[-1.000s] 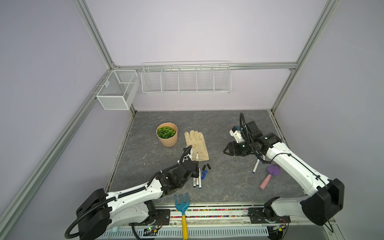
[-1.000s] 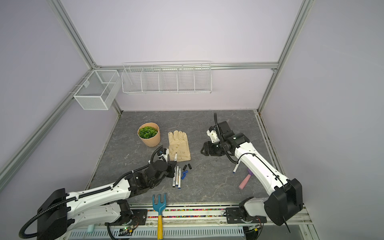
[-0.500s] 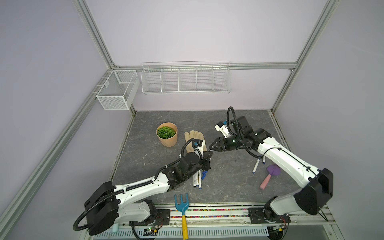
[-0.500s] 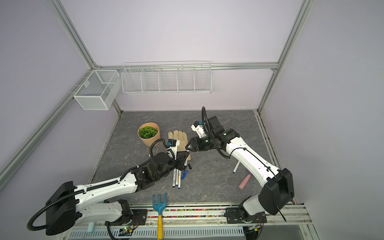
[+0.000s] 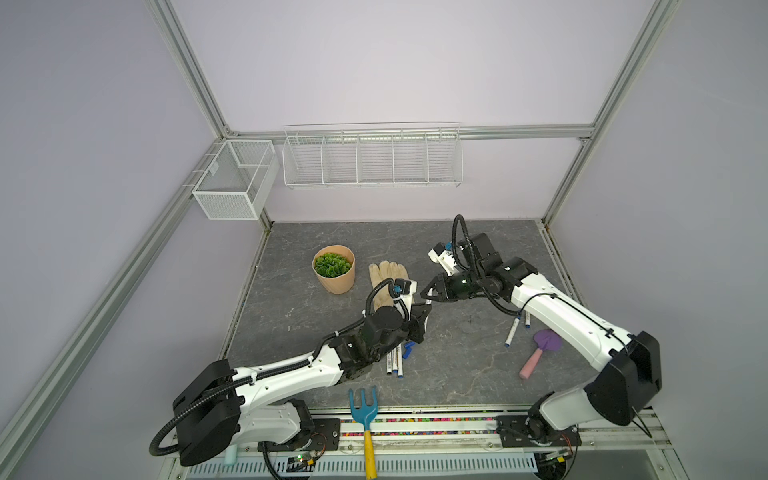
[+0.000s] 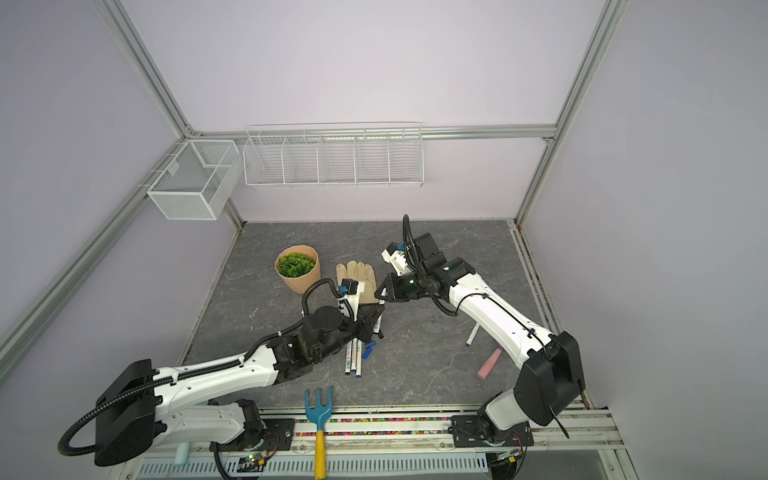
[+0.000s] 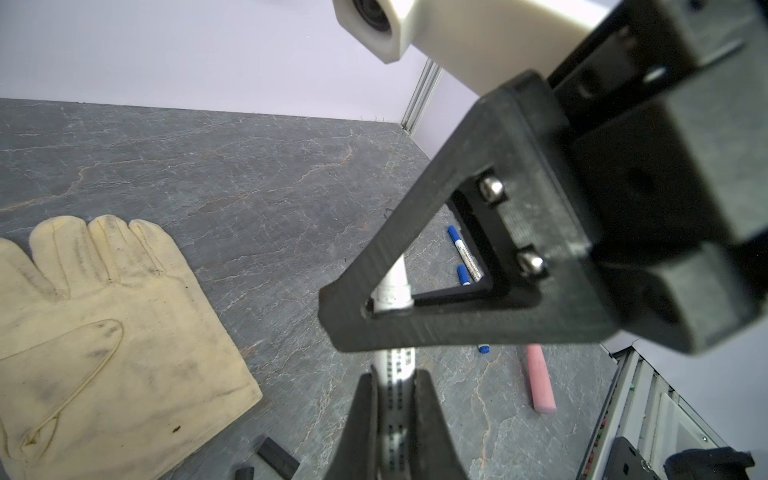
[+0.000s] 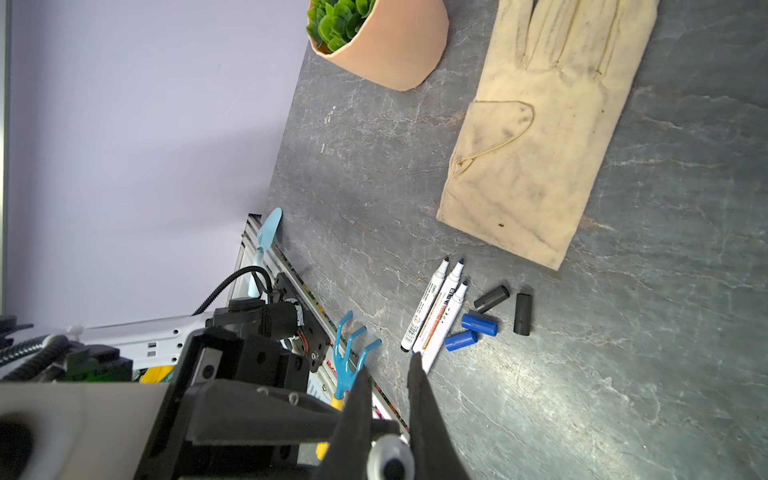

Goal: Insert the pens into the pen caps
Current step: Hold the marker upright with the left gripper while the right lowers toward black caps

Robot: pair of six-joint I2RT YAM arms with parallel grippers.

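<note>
Above the middle of the table [image 5: 457,374], just off the cuff of the glove [image 5: 386,272], you have both grippers meeting on one item.

1. Held pen [image 7: 398,361]: white barrel with a printed label, lifted clear of the table. Your left gripper [image 7: 395,384] is clamped on the barrel. Your right gripper [image 8: 388,365] is closed on the far end of the same pen. The pen's round end shows between that gripper's fingers in the right wrist view. In both top views the two gripper tips sit almost against each other.

2. Three pens [image 8: 436,316]: uncapped and lying flat side by side, with their dark tips toward the glove. In both top views your left gripper partly covers them.

3. Two blue caps [image 8: 479,323]: loose and close together, just beside those three pens.

4. Two black caps [image 8: 523,313]: loose, next to the blue ones on the side away from the pens.

5. Two capped pens [image 5: 512,332]: blue caps fitted, lying together on the table beside your right forearm. One is partly hidden by the arm.

6. Trowel [image 5: 540,353]: purple blade and pink handle, near the capped pens.

7. Rake [image 5: 365,411]: blue head and yellow handle, at the front edge, lying across the rail.

8. Plant pot [image 5: 334,270]: upright, just beside the glove's fingers.
</note>
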